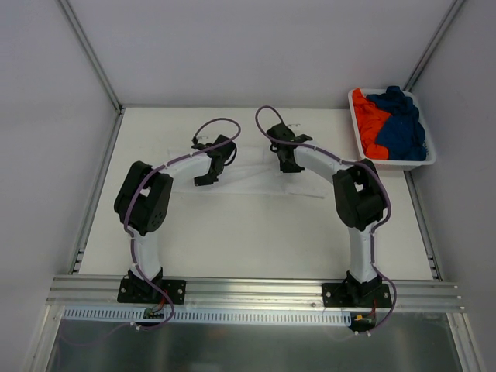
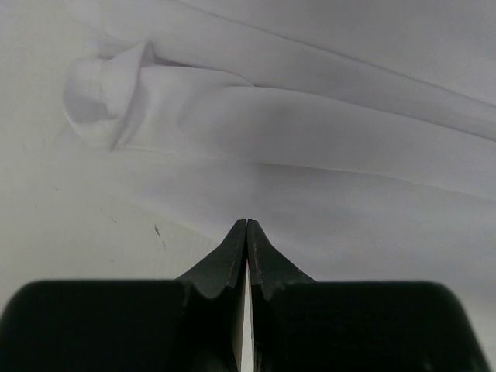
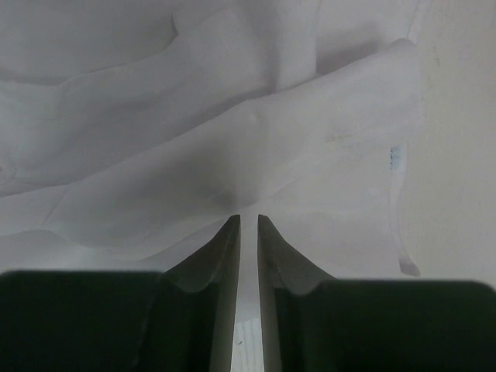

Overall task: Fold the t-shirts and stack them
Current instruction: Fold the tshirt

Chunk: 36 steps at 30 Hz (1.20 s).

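White shirt lies flat across the far-middle of the bench, spread wide left to right, with both arms reaching over it. Orange shirt and blue shirt are heaped in the basket at the far right corner, well apart from the white one.

Left claw: fingers pressed together, tips at the shirt's near edge. Cannot tell if cloth is caught between them. A bunched sleeve end lies ahead to its left.

Right claw: fingers almost together with a thin slit between, tips at a raised fold of the white shirt. A tiny blue mark shows near the shirt's right edge, with bare bench just beyond it.

Nothing lies between the two claws except cloth. Purple cables loop above each wrist. The basket sits just right of the right arm's elbow.

Walls close the bench on the left, far and right sides, and a metal rail runs along the near edge. There is a wide bare strip of bench between the shirt and the rail.
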Motion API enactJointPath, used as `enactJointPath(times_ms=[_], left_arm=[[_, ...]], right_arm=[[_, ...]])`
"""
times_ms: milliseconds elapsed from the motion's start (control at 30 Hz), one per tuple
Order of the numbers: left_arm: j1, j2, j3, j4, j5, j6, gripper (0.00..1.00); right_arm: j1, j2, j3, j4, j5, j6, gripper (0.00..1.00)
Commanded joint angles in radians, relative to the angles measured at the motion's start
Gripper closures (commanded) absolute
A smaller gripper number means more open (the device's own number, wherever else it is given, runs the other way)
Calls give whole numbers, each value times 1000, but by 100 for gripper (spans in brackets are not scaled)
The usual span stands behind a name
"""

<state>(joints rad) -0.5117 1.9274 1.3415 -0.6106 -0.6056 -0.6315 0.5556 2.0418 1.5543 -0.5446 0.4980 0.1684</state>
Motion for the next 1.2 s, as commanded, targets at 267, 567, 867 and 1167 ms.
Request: enactJointPath(times_ms=[267,567,867,1167], left_arm=[[-21,-1,-70,-8,18,-46,100],[-111,-70,-191,-11,58,-169,100],[-260,-107,-246,-11,119,-309,100],[-442,-41,-176,-37,159,-389,100]], right_arm=[[-28,101,90,-94,-102,37,83],[-46,161,145,-103,-139,45,83],[-71,188,217,-120,-162,23,84],[-132,245,325,-179,-199,-20,84]])
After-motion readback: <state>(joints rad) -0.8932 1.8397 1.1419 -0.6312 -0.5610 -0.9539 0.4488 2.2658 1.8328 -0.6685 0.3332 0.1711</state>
